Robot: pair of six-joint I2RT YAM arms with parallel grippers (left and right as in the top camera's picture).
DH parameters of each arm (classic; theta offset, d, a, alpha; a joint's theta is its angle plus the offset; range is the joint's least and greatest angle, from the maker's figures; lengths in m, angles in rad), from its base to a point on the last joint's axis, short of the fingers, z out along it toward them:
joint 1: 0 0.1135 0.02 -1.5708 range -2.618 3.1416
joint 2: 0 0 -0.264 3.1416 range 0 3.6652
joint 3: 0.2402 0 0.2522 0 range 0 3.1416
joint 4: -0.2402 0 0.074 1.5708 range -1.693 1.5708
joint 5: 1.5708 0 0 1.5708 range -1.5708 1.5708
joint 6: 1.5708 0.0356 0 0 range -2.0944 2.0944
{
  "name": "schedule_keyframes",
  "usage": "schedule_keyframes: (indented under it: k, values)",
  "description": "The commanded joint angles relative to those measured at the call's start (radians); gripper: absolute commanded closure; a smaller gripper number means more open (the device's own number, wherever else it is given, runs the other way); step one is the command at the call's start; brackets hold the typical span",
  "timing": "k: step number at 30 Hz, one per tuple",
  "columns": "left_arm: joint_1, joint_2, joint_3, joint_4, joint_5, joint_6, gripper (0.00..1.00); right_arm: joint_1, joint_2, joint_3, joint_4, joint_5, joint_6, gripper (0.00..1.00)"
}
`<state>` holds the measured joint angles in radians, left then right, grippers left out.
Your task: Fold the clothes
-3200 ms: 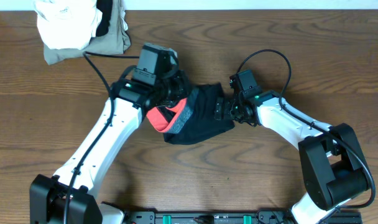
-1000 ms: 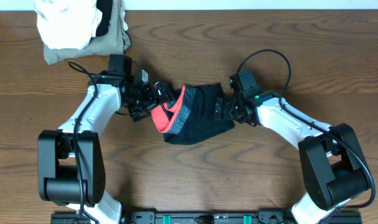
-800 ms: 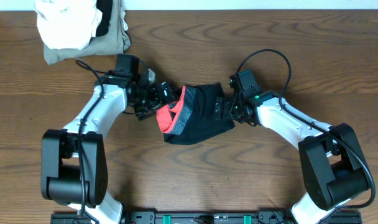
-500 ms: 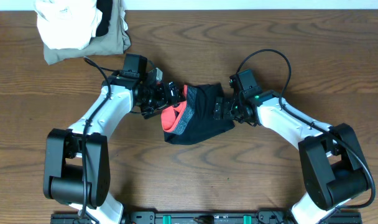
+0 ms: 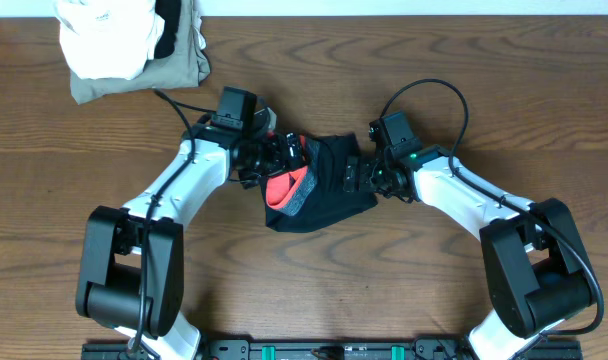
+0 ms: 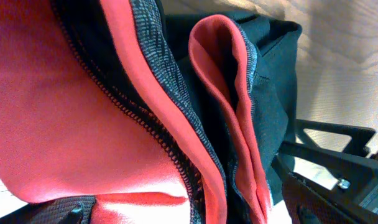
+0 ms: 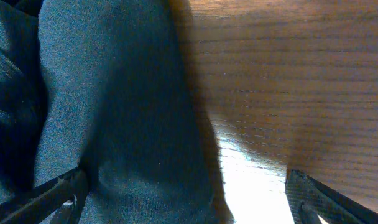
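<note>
The clothes (image 5: 326, 198), a black garment, lie bunched at the table's middle, with the red-orange and grey waistband (image 5: 287, 186) turned up on the left side. My left gripper (image 5: 282, 160) is pushed into that waistband. In the left wrist view red lining (image 6: 83, 124) fills the frame between wide jaws, and one fingertip (image 6: 69, 215) shows at the bottom right. My right gripper (image 5: 352, 176) rests open at the garment's right edge. There, black fabric (image 7: 108, 112) lies by its left fingertip (image 7: 61, 196), with bare wood (image 7: 288, 74) on the right.
A white folded cloth (image 5: 104, 35) and a khaki-olive garment (image 5: 174, 72) sit stacked at the back left corner. Both arms' cables arch over the table behind the garment. The arms' base rail (image 5: 314, 351) runs along the front edge.
My left arm has come down and its gripper has gone into the waistband, pushing the red edge over toward the black part. The right arm has stayed still.
</note>
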<state>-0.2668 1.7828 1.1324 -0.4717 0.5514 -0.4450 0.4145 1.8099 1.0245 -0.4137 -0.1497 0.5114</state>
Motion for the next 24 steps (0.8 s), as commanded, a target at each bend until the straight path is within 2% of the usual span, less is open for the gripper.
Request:
schedule_keyframes:
  k: [1,4,7,13,15,24]
  values:
    - [-0.021,0.013,-0.013,-0.001,-0.048,-0.005,0.04,0.01,0.01,-0.005,0.003,-0.009,-0.011,0.01]
    - [-0.031,0.013,-0.013,0.003,-0.052,-0.005,0.1,0.01,0.01,-0.005,0.003,-0.009,-0.011,0.01]
    - [-0.033,0.013,-0.013,0.011,-0.052,-0.005,0.23,0.01,0.01,-0.005,0.003,-0.009,-0.011,0.01]
    - [-0.033,0.013,-0.013,0.039,-0.051,-0.008,0.72,0.012,0.01,-0.005,0.003,-0.016,-0.011,0.01]
    - [-0.033,0.013,-0.01,0.047,-0.05,-0.042,0.94,0.014,0.01,-0.005,0.003,-0.016,-0.011,0.01]
    - [-0.033,0.012,0.011,0.119,0.105,-0.142,0.94,0.021,0.01,-0.005,0.003,-0.016,0.006,0.01]
